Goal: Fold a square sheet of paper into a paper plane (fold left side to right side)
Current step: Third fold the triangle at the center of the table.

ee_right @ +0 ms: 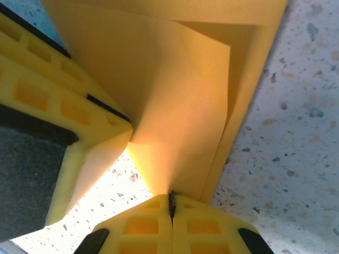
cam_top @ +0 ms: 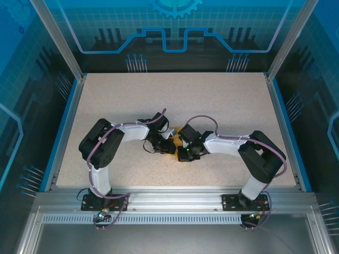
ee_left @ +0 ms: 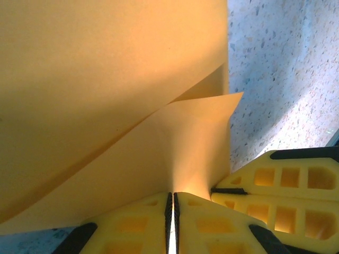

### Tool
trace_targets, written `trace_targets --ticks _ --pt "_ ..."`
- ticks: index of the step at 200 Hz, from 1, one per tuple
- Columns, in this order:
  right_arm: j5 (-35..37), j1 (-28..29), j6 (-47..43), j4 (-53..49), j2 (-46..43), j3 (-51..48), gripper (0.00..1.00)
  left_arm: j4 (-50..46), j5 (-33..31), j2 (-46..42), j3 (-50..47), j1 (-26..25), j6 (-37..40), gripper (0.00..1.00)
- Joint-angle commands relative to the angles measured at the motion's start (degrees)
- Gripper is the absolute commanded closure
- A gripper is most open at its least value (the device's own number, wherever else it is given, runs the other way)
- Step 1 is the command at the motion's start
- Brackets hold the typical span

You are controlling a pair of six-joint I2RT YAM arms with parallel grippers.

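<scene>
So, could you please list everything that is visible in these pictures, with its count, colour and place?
paper sheet: one, bright orange, partly folded, at the middle of the table between the two pincers
table: one, speckled beige with a blue edge, under everything
enclosure panels: several, see-through blue, around the table
metal rail: one, silver, along the near edge, bearing both arm bases
left arm: one, white and black, reaching in to the middle
right arm: one, white and black, reaching in to the middle
left pincer: one, yellow fingers, shut on the paper sheet
right pincer: one, yellow fingers, shut on the paper sheet
</scene>
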Motion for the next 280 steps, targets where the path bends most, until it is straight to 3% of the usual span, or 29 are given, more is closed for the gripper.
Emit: trace_targets --ticks 1,64,245,280 --pt "2.93 -0.95 -1.03 -7.76 2.55 -1.89 1.0 -1.51 -4.43 1.46 0.92 -0.12 2.41 0.86" --pt "2.91 -1.15 -1.04 -8.28 1.99 -2.76 1.0 -2.02 -7.06 2.24 1.54 0.66 3.04 0.86" --pt "2.26 -1.49 -0.92 -7.69 0.32 -4.41 1.0 -6.87 -10.94 2.17 5.75 9.57 7.39 0.86" --pt "1.5 -1.55 -1.24 -3.95 -0.79 -4.25 1.0 -7.54 -8.86 -2.07 5.75 9.82 6.72 0.79"
